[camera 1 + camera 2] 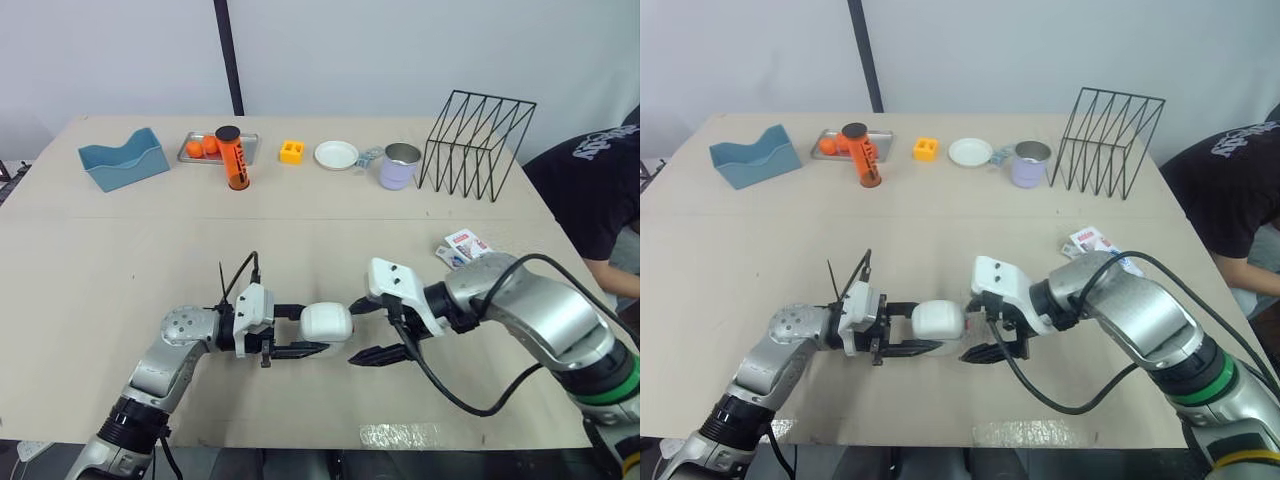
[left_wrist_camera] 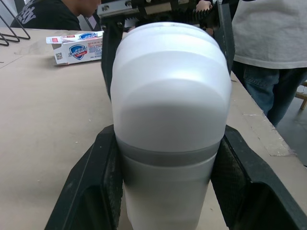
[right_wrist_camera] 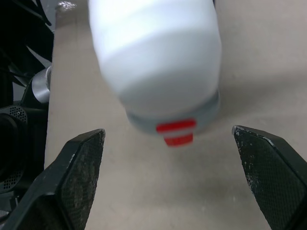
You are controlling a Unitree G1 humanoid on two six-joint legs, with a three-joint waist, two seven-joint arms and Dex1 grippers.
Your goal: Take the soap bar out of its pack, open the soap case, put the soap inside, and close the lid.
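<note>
Left jaws clamp soap case (image 1: 325,321) — right wrist view: red latch (image 3: 176,132).

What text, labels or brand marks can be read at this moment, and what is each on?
On the soap pack: a blue shield logo and a code square; the wording is too blurred to read.
On the person's black shirt: pale lettering, cut off, unreadable.
On the soap case: red latch stripes, no text.
No text is legible anywhere.

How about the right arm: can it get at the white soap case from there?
Probably yes. The right gripper is open and right next to the soap case, which the left gripper clamps from the other side; nothing lies between them.
</note>
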